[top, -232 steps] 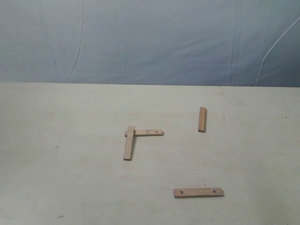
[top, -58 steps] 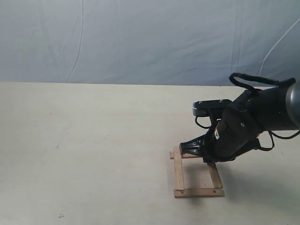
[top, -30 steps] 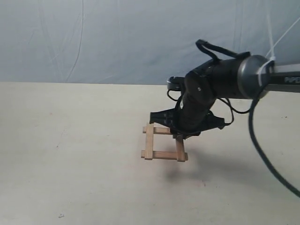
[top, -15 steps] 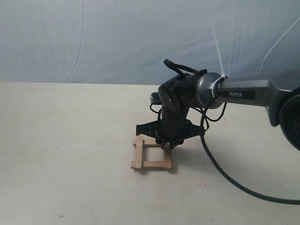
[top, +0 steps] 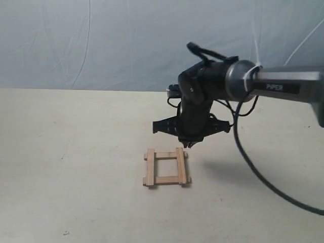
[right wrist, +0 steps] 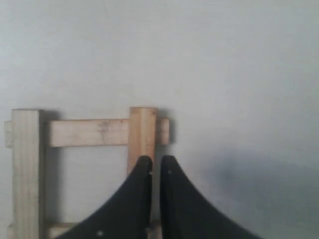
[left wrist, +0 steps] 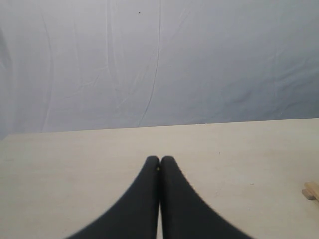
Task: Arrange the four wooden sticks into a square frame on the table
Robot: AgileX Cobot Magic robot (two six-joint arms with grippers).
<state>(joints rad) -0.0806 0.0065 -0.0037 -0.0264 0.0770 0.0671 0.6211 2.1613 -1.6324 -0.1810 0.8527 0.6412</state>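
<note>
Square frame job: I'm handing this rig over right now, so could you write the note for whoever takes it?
Right pincer: shut, empty, hovering just above the far right corner of the square frame.
Left pincer: shut, empty, away from the frame and out of the exterior view.
Things: the four wooden sticks form one closed square on the table, ends overlapping at every corner.
Done: frame assembled; nothing is held.
Left: probably only to draw the right arm clear without bumping the frame.
</note>
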